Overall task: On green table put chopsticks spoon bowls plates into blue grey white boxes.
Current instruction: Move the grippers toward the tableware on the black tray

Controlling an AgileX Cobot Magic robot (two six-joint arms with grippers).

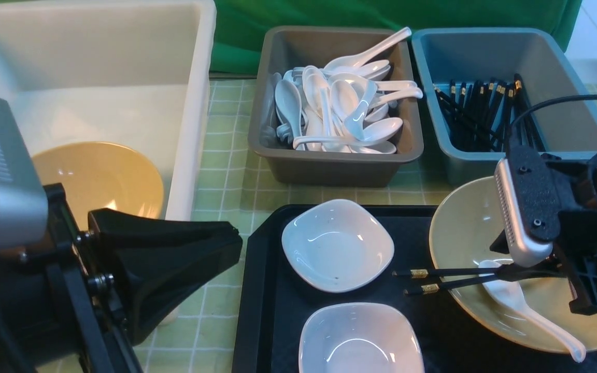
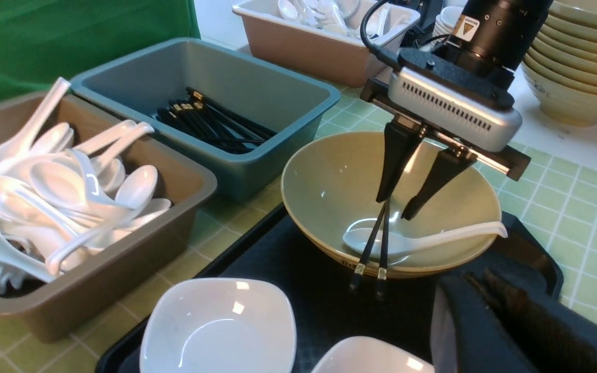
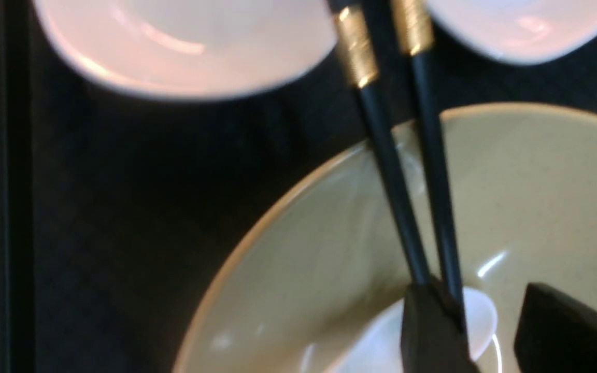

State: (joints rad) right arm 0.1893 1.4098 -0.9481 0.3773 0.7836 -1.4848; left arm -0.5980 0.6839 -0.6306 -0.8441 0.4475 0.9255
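A pair of black chopsticks (image 1: 449, 277) with gold bands leans on the rim of a yellow-green bowl (image 1: 464, 228) on the black tray (image 1: 267, 290). A white spoon (image 1: 516, 300) lies in the bowl. My right gripper (image 1: 542, 287) hangs in the bowl, open, with the chopsticks' thin ends against one finger (image 3: 428, 331) and the other finger (image 3: 563, 326) apart. The left wrist view shows that gripper (image 2: 394, 207), the chopsticks (image 2: 376, 248) and the spoon (image 2: 433, 239). My left gripper (image 1: 226, 241) looks shut and empty, left of the tray.
Two white square dishes (image 1: 337, 243) (image 1: 360, 339) sit on the tray. Behind are a grey box (image 1: 329, 166) of white spoons, a blue box (image 1: 485, 52) of black chopsticks, and a white box (image 1: 195, 103) holding a yellow bowl (image 1: 101, 176).
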